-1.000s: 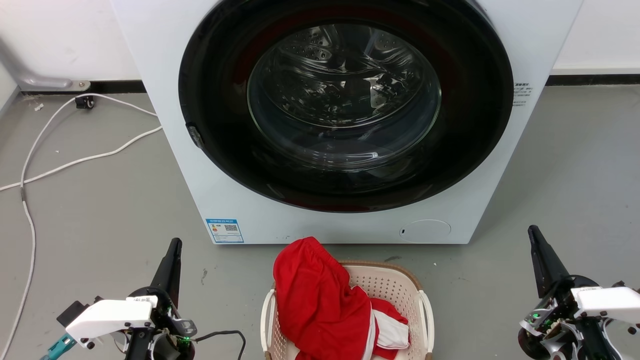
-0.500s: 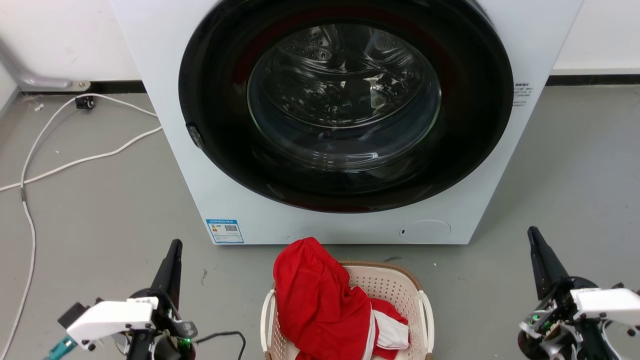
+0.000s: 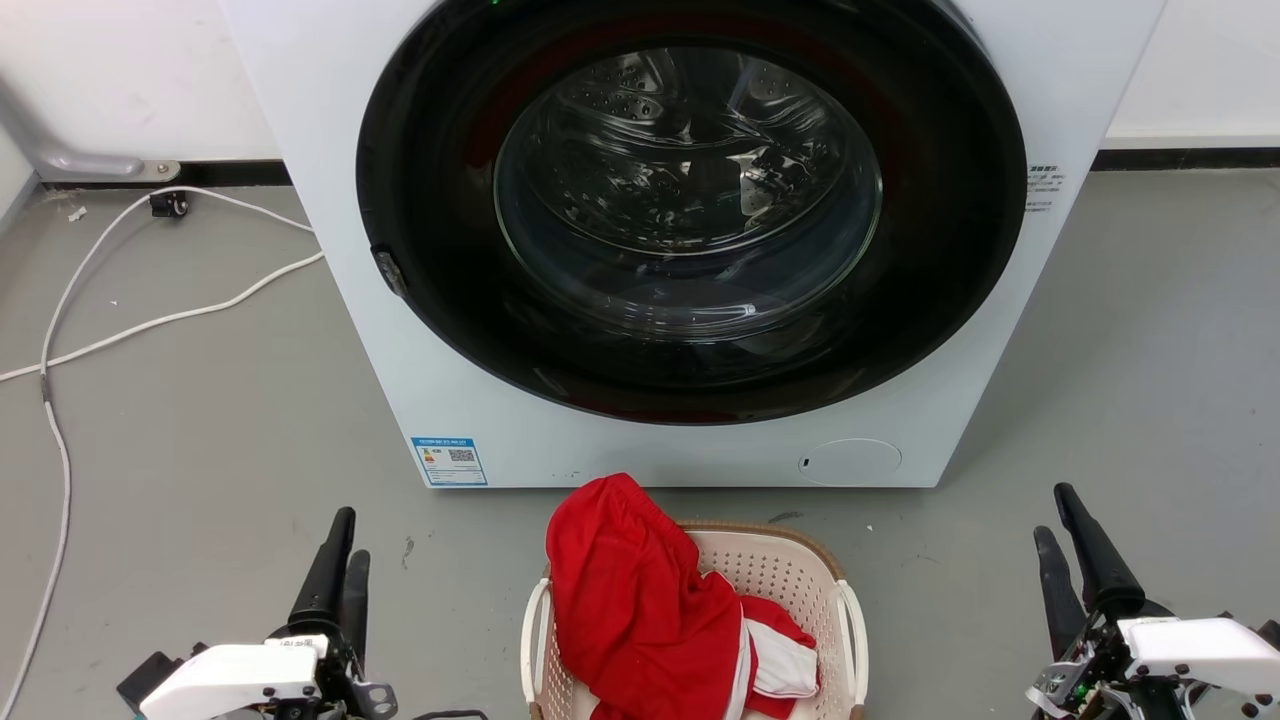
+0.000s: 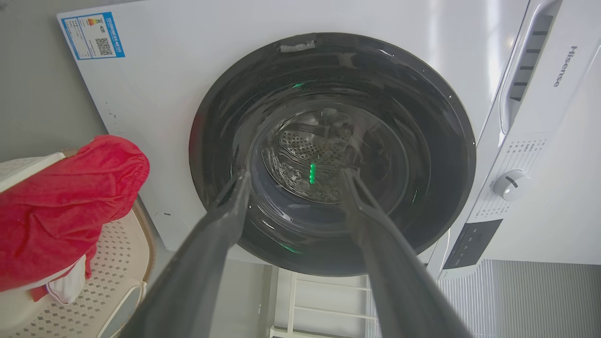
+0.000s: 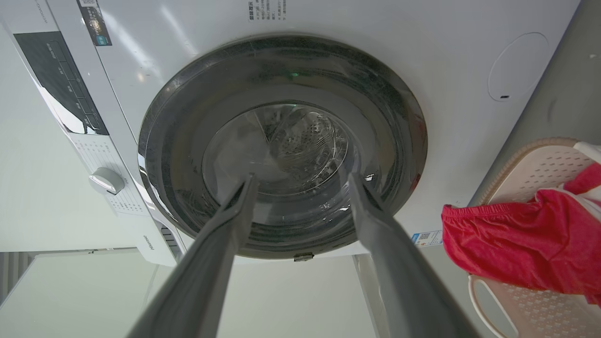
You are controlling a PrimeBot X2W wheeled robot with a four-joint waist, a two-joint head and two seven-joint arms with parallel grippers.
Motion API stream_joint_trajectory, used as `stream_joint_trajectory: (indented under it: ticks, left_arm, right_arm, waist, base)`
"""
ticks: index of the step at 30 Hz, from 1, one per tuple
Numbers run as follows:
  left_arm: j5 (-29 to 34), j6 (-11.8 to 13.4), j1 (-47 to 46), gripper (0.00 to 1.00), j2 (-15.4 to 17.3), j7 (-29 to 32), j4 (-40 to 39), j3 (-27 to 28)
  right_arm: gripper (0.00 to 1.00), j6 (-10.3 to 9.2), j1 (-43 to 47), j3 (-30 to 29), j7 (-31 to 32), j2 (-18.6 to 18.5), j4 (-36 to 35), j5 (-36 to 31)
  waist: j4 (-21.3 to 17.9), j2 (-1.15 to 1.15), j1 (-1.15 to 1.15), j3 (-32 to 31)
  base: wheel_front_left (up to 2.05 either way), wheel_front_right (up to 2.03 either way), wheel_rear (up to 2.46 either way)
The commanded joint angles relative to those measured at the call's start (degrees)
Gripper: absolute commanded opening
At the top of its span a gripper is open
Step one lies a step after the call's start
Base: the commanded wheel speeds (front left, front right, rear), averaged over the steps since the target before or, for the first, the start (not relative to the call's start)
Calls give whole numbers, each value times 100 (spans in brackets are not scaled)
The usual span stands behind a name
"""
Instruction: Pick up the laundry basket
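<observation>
The basket (image 3: 790,575) sits on the floor (image 3: 200,450) right in front of the washer (image 3: 400,330), centred between the two arms. Its rounded far end faces the machine, with a narrow strip of floor between them. Its white handles sit on its left and right sides. The near end is cut off by the bottom of the head view, so I cannot tell which way its long axis runs. A red garment (image 3: 640,600) is heaped over the left and middle of it, spilling above the far rim and hiding most of the inside. Only the right-hand perforated wall and part of the brown rim show bare.

The left gripper (image 3: 350,537) stands well off the basket's left side, fingers pointing toward the washer. From its wrist, the left gripper (image 4: 295,173) has its fingers clearly apart with nothing between them, and the basket (image 4: 117,253) lies off to one side. The right gripper (image 3: 1053,512) is well off the basket's right side. Its wrist view shows the right gripper (image 5: 303,177) spread the same way, also holding nothing, with the basket (image 5: 540,169) at the edge.

There is open floor on both sides of the basket. A white cable (image 3: 150,320) trails across the floor far to the left.
</observation>
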Motion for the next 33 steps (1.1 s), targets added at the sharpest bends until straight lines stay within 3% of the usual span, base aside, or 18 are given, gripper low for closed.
stream_joint_trajectory:
  ticks: [1,16,33]
  left_arm:
    - [98,0,-35,100,18,-53,-139,23]
    - [1131,107,31,100,23,-428,-381,478]
    - [2801,603,187,100,30,-786,-1345,421]
  right_arm:
    - [100,0,-73,24,-53,-16,-131,-66]
    - [100,1,-85,-207,-429,-17,-220,-1222]
    - [100,1,-59,-60,-789,-16,-1148,-4290]
  waist:
    - [0,0,0,0]
    - [10,0,0,-17]
    - [20,0,0,-17]
  base:
    - [0,0,0]
    - [0,0,0]
    - [0,0,0]
